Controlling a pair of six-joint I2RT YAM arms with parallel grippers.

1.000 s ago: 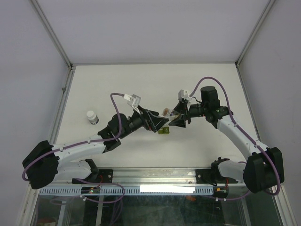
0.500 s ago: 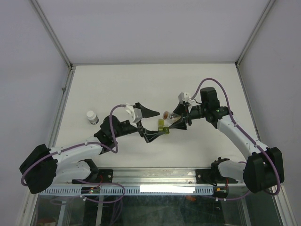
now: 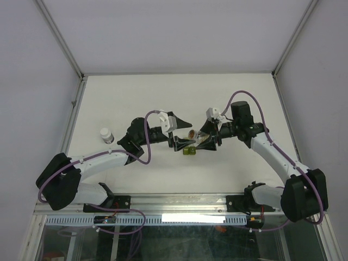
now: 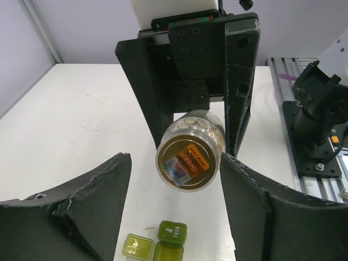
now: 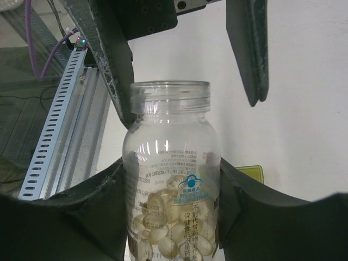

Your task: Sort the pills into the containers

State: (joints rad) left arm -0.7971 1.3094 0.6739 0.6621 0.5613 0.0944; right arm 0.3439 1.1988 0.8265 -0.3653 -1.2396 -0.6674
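Where the arms met: over the middle of the bench (image 3: 163, 98), fingertips nearly nose to nose.
Right gripper (image 5: 171, 168): clenched on the clear bottle (image 5: 169, 125), one finger pressed to each flank of its lower body, the bottle carried off the bench.
Pills (image 5: 163, 223): pale tan pieces heaped inside the bottle, down at the gripped end.
Bottle neck: its threaded rim pointed away from the right wrist, toward the other arm. The end facing the left wrist camera showed a gold round face with a small sticker.
Left gripper (image 4: 175, 163): closing, jaws still parted, one finger on either side of the bottle's far end. A clear gap showed on one side. The other finger sat just beside the bottle wall, and I couldn't tell whether it touched.
Green box (image 4: 160, 244): on the bench right under the bottle, small square compartments, one lid marked 4.
White-capped vial (image 3: 106, 135): upright on the bench, well apart, out on the left.
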